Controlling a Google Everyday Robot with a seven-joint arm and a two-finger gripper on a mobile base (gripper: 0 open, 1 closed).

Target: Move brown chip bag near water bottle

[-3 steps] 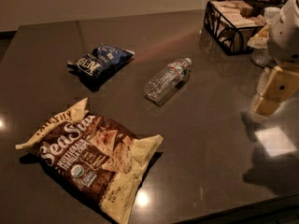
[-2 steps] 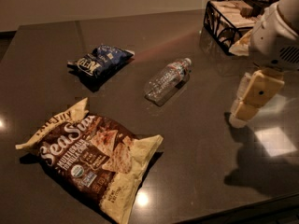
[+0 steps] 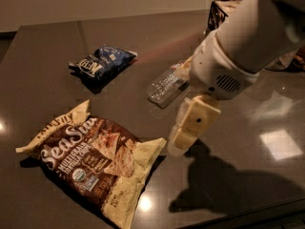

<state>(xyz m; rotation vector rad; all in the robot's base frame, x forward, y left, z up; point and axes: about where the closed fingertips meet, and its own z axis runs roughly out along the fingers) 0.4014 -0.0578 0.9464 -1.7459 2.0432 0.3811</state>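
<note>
The arm [image 3: 248, 37] runs out of view at the top and right edges. Its bulk covers the far end of the water bottle [image 3: 164, 86], so the cap cannot be seen. It also hides most of the black wire basket [image 3: 217, 14] behind it, and what the basket holds cannot be told. The gripper [image 3: 177, 144] hangs just right of the brown chip bag [image 3: 93, 159]; it does not touch the table [image 3: 43, 80]. The bag's small print is unreadable, and the blue chip bag [image 3: 102, 61] has a blurred label. The table is cut off at the left.
</note>
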